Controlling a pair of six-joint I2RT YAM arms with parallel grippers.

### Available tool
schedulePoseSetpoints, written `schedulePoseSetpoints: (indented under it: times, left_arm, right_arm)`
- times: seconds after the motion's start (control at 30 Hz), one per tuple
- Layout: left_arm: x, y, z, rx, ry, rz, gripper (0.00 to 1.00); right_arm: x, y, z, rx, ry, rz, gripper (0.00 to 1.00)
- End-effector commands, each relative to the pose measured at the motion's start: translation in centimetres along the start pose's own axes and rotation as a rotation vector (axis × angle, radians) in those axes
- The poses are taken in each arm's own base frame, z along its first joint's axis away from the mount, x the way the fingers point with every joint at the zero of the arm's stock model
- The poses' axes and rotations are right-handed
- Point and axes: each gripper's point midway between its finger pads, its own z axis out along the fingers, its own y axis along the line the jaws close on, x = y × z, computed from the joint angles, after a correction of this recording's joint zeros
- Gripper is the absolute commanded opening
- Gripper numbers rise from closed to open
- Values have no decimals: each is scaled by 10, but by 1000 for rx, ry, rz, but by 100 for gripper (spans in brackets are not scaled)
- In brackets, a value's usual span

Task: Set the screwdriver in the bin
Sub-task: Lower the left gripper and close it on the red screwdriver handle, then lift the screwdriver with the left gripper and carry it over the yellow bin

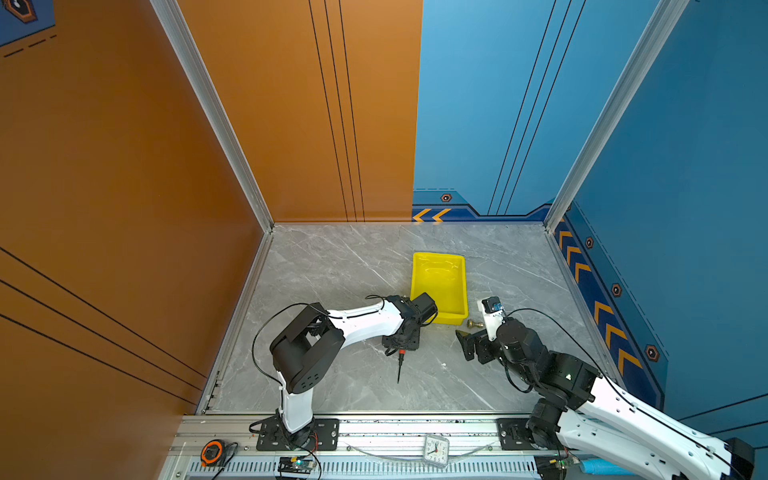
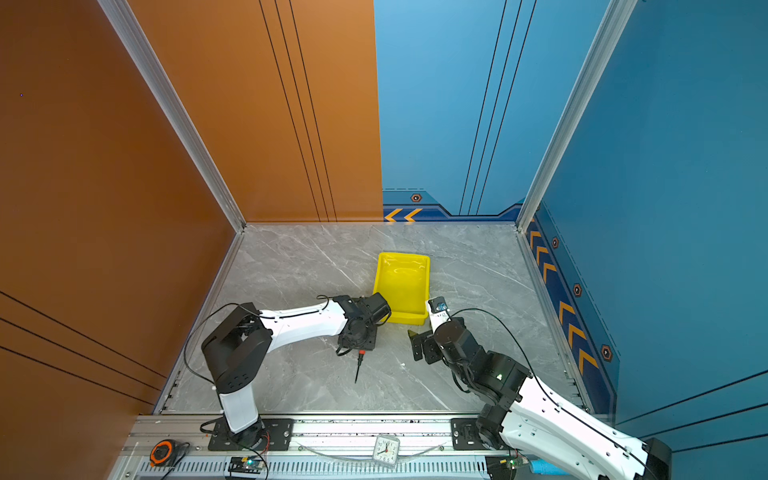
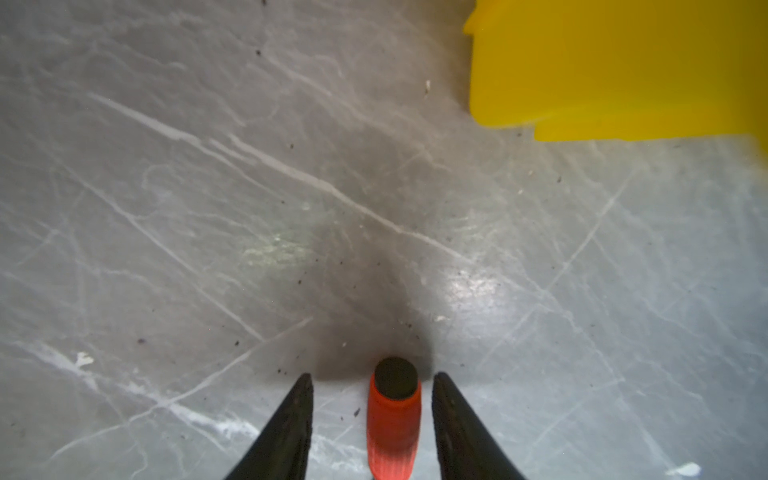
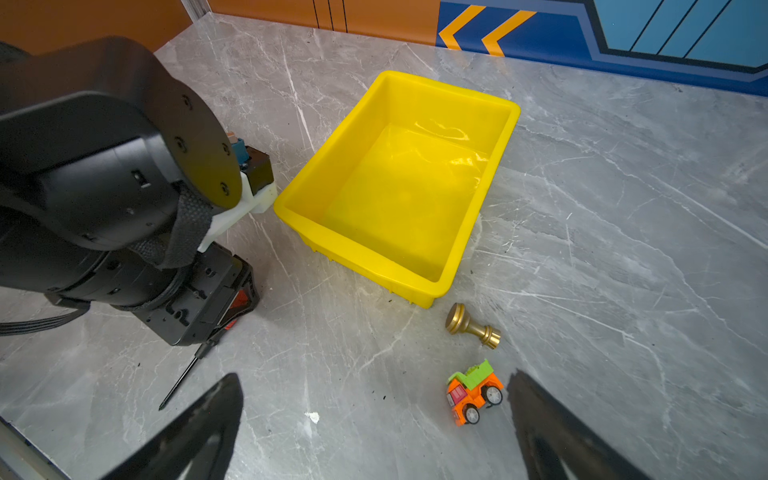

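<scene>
The screwdriver (image 1: 400, 365) lies flat on the grey marble table in both top views, its orange-red handle toward the bin and its thin black shaft (image 4: 183, 376) pointing at the front rail. My left gripper (image 3: 374, 376) is down over the handle (image 3: 392, 424). Its jaws stand one on each side, open, with a narrow gap on both sides. The yellow bin (image 1: 450, 319) sits just behind and to the right with nothing in it (image 4: 374, 262). My right gripper (image 4: 375, 374) hovers wide open right of the screwdriver, with nothing between its fingers.
A brass knob (image 4: 471, 326) lies by the bin's near corner, and a small orange-and-green toy truck (image 4: 473, 392) sits close to one of my right fingers. A clock (image 1: 436, 451) and a tape measure (image 1: 212, 452) rest on the front rail. Walls enclose three sides.
</scene>
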Motion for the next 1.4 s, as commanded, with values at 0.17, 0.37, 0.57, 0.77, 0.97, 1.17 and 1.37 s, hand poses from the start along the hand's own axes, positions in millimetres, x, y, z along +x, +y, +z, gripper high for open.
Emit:
schedulePoseSetpoints:
  times: [0.17,0.37,0.57,0.77,0.97,1.17,1.37]
  left_arm:
    - [1,-2,4,-30,1,17,38]
    - [6,1,6,-38,8,19,35]
    - [11,4,8,-46,15,19,30]
    - [14,8,8,-55,15,18,19]
    - [12,13,0,-47,-1,5,12]
    - [10,27,-14,-28,-22,-32,11]
    - [-9,46,-42,-27,-71,-62,8]
  right_arm:
    - [4,-7,-6,17,-16,1,100]
    - [3,-10,-7,33,-24,2,100]
    - [3,-12,-8,41,-29,9,100]
    - [3,-14,-8,50,-29,9,100]
    - [1,-16,-6,68,-32,-3,100]
    - [-5,-14,-2,60,-43,1,100]
    - [-11,-13,0,56,-48,-2,100]
